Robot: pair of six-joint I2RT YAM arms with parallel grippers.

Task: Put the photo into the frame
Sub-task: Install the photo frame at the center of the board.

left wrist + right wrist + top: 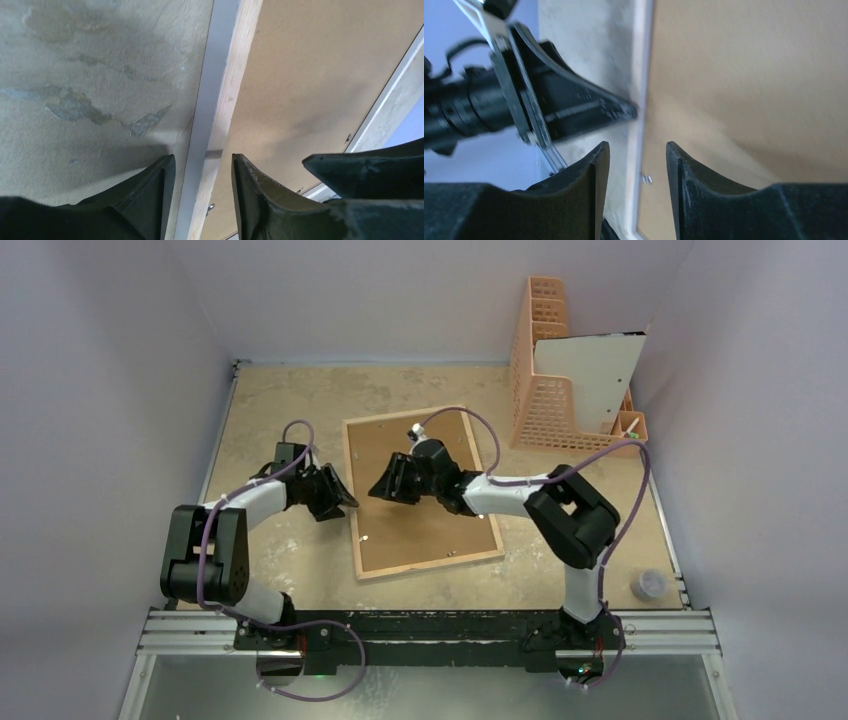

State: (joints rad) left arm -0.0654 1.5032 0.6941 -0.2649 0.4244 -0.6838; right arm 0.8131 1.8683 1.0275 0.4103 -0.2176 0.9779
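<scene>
The left pincer [348,502], fingers apart, straddles the left rim of the frame [430,562] without visibly pinching it. Just beside it, the right pincer [382,487] hangs with jaws apart over the brown backing board [435,525], gripping nothing. The frame lies flat at mid-table [270,400], back up, its long axis running near to far and leaning slightly left. At the far right stands an orange basket [545,410].
</scene>
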